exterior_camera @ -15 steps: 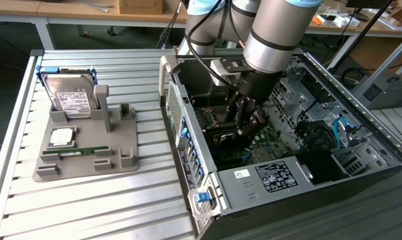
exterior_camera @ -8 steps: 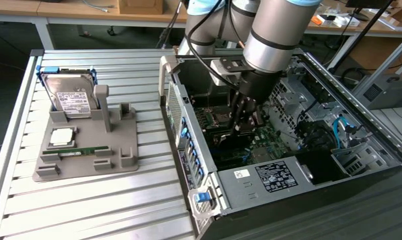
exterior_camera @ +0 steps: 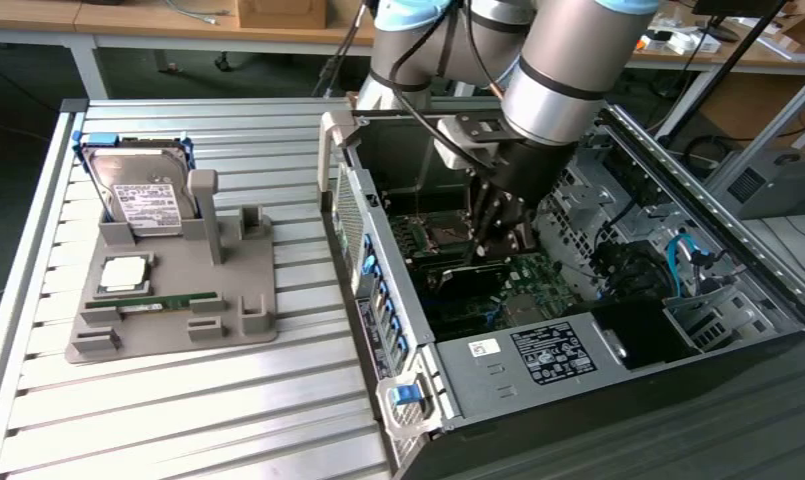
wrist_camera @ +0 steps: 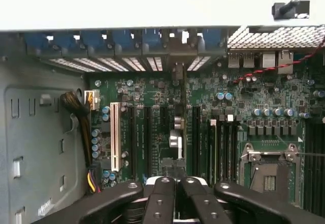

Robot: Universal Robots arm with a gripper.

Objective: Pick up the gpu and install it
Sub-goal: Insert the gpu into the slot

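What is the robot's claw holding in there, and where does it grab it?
The claw is shut on the gpu, pinching its upper edge, inside the computer case.

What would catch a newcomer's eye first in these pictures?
The big grey robot arm plunging into the open black computer case, its gripper with jaws shut just above the green motherboard. On the exterior view's left, a grey holder tray props a silver hard drive with white label.
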